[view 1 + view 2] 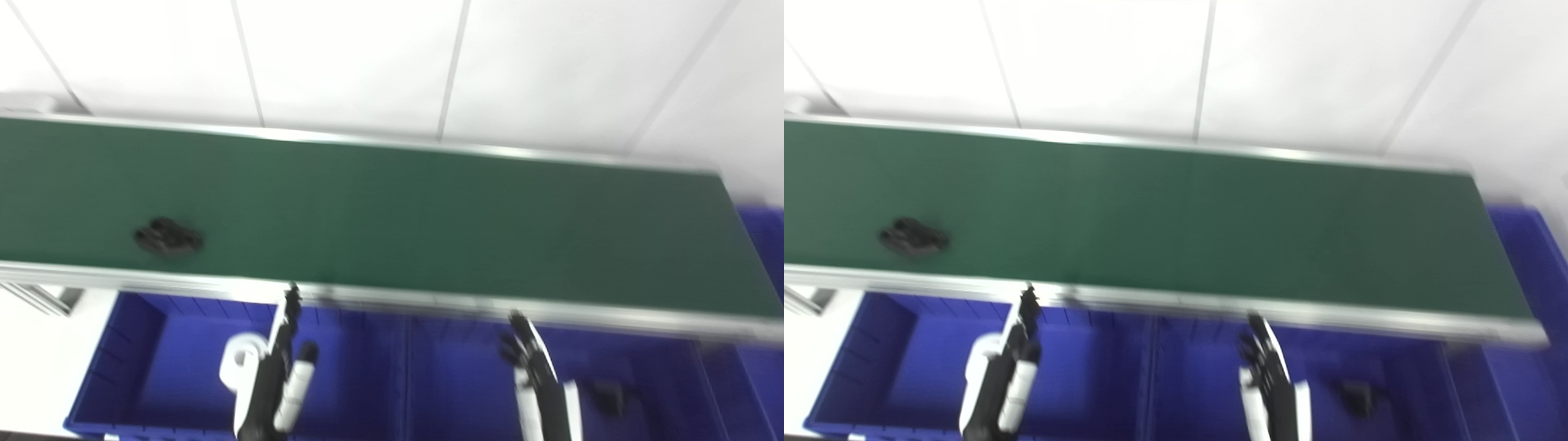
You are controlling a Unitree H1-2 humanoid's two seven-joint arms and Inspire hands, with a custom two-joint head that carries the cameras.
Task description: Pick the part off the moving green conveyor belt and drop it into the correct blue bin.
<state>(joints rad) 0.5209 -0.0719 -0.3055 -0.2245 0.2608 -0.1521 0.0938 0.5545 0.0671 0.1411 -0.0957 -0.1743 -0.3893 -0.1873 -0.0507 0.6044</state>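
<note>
A small black part (168, 237) lies on the green conveyor belt (392, 220) near its left end and front edge. My left hand (282, 361) is open and empty, raised over the left blue bin (131, 355), fingers pointing up toward the belt's front rail. My right hand (531, 361) is open and empty over the right blue bin (661, 380). Both hands are below the belt and right of the part. The picture is blurred.
A white ring-shaped part (242, 364) lies in the left bin behind my left hand. A dark part (609, 395) lies in the right bin. Another blue bin (765, 245) stands at the belt's right end. An aluminium rail (429, 300) edges the belt.
</note>
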